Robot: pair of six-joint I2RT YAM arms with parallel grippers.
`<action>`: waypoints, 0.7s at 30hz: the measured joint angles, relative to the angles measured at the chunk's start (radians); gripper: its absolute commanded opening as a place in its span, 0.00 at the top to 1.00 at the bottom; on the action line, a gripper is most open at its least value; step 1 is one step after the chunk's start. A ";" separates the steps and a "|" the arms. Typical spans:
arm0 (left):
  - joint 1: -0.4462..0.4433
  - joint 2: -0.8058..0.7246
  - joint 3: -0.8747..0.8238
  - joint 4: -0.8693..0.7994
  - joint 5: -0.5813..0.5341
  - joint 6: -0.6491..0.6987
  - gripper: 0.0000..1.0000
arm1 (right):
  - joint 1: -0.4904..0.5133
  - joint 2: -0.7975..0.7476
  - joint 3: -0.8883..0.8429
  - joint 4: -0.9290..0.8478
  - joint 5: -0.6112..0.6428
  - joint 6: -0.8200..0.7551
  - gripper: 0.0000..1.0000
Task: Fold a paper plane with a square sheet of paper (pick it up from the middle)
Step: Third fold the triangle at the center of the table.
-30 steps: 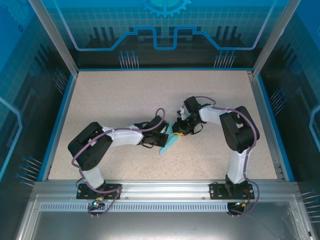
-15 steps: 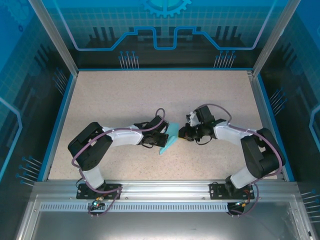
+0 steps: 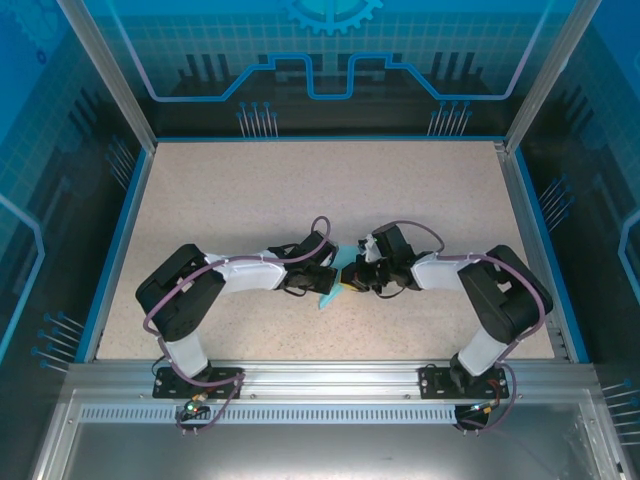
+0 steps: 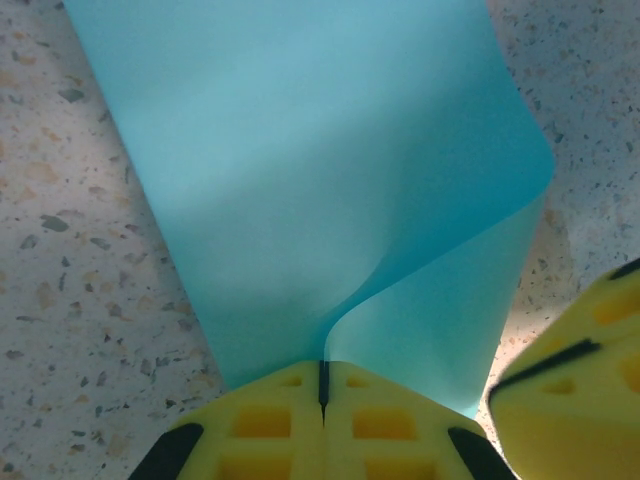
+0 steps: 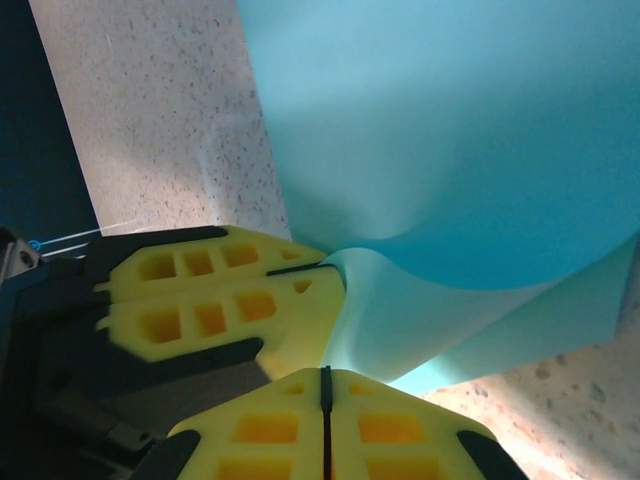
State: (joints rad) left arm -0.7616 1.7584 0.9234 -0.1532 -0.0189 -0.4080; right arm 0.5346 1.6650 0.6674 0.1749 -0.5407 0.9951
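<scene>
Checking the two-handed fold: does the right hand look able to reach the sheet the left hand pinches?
Likely yes: the right hand sits shut against the sheet, beside the left hand, with nothing between; whether it grips is unclear.

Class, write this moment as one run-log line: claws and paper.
left claw: shut on paper sheet | right claw: shut beside paper sheet | paper sheet: curled, pinched by left claw

The sheet of paper [image 3: 328, 299] sits mid-table [image 3: 250, 190]. The left gripper [image 3: 333, 277] is on it from 9 o'clock and the right gripper [image 3: 352, 283] from 3 o'clock, tips just beside each other.
</scene>
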 measured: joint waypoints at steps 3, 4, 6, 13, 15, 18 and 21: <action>0.000 0.000 0.000 0.000 0.000 0.000 1.00 | 0.000 0.019 0.000 0.014 -0.002 0.008 0.92; 0.000 0.000 0.000 0.000 0.000 0.000 1.00 | 0.000 0.023 0.000 0.018 -0.002 0.009 0.92; 0.000 0.000 0.000 0.001 0.000 0.000 1.00 | 0.000 0.026 0.000 0.021 -0.002 0.009 0.92; 0.000 0.000 0.000 0.000 -0.001 0.003 1.00 | 0.000 0.058 0.000 0.024 0.000 0.007 0.92; 0.000 0.000 0.000 0.000 -0.002 0.008 1.00 | 0.000 0.061 0.000 0.023 0.001 0.006 0.92; 0.001 0.000 0.001 0.000 -0.002 0.017 1.00 | 0.000 0.061 0.000 0.018 0.003 -0.002 0.92; 0.001 0.001 0.002 -0.002 -0.002 0.018 1.00 | 0.000 0.061 0.000 0.012 0.009 -0.008 0.92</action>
State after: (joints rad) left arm -0.7609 1.7592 0.9253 -0.1551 -0.0208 -0.3897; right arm 0.5343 1.7264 0.6674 0.1871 -0.5316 0.9874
